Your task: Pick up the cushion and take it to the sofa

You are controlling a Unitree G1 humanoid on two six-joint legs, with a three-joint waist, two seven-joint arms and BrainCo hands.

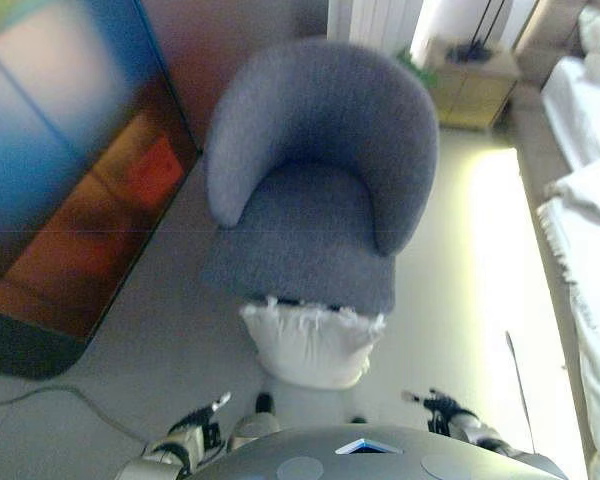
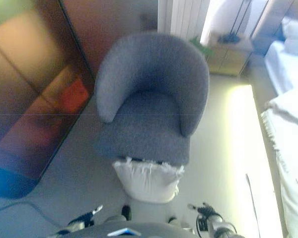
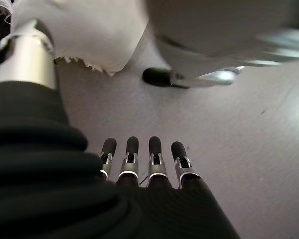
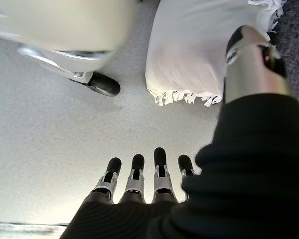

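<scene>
A white fringed cushion (image 1: 310,345) lies on the floor, leaning against the front of a grey armchair (image 1: 315,180). It also shows in the left wrist view (image 3: 84,35) and the right wrist view (image 4: 199,55). My left hand (image 1: 195,432) hangs low at the view's lower left, open and empty, left of the cushion. My right hand (image 1: 442,408) hangs low at the lower right, open and empty, right of the cushion. Neither hand touches the cushion.
A dark glass-fronted panel (image 1: 70,170) stands on the left. A wooden side table (image 1: 475,80) stands behind the armchair. White bedding or upholstery (image 1: 595,230) runs along the right edge. A thin cable (image 1: 60,395) lies on the floor at lower left.
</scene>
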